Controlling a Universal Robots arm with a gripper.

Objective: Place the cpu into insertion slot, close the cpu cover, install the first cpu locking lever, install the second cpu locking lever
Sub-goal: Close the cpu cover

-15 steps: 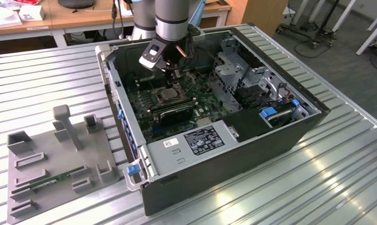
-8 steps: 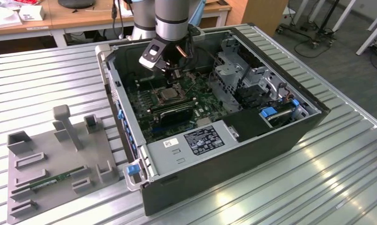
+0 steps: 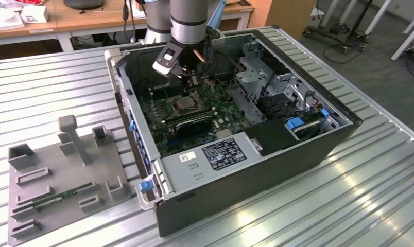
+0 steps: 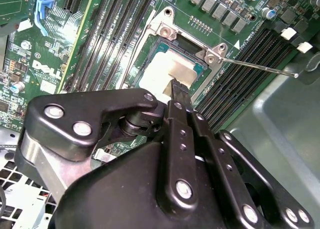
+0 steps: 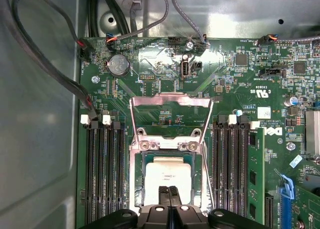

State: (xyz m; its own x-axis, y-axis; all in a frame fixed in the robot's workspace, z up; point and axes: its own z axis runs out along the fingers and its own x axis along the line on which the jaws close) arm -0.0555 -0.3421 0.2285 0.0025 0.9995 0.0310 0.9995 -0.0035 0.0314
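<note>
The cpu (image 5: 167, 175) lies flat in the insertion slot (image 5: 136, 189), its pale top facing up; both also show in the second wrist view, cpu (image 4: 162, 71) inside the silver-rimmed insertion slot (image 4: 167, 31). The cpu cover (image 5: 170, 100) is swung open away from the socket, with green board visible through its window. My gripper (image 5: 168, 194) is shut, its two black fingers pressed together with nothing between them, tips just over the cpu's edge. A thin locking lever (image 4: 260, 67) sticks out free from a socket corner. In the exterior view my gripper (image 3: 188, 78) hangs inside the case above the cpu (image 3: 187, 105).
Long black memory slots (image 5: 102, 174) flank the socket, with a green memory stick (image 5: 255, 184) seated on one side. Cables (image 5: 45, 69) run along the case wall. Outside the case (image 3: 262, 170), a grey fixture tray (image 3: 63, 175) holds another memory stick (image 3: 59, 198).
</note>
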